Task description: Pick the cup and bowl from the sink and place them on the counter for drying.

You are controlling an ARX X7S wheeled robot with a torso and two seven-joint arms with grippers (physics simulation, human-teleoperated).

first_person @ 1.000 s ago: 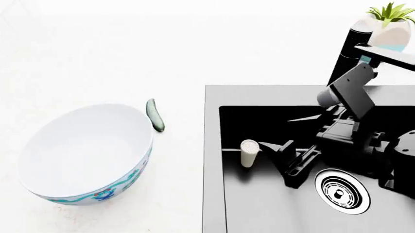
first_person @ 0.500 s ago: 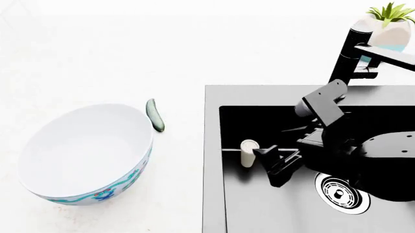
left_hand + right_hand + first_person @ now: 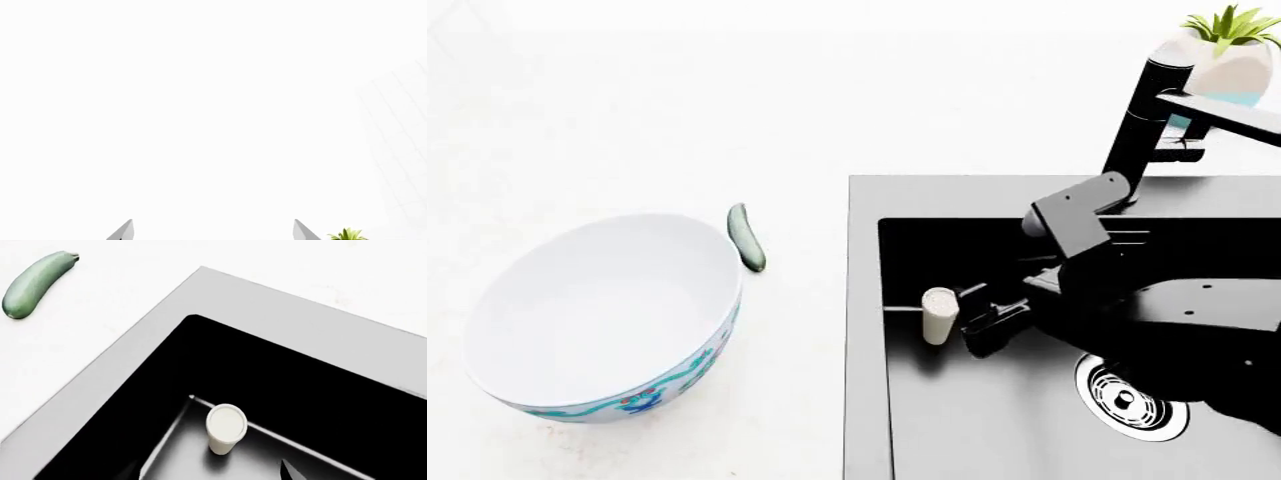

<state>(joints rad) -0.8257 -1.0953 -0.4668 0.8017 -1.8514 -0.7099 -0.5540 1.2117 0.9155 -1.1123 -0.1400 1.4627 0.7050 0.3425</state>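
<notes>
Your right pincer has slid across the sink over the last second and now sits just beside the upright cup, jaws spread, gripping nothing. The bowl already rests on the table. Your left pincer hangs parted and empty.

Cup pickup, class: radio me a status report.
Right gripper open, beside cup, no grasp yet. Cup upright in sink. Bowl on counter. Left gripper open, empty. Nothing blocking.
</notes>
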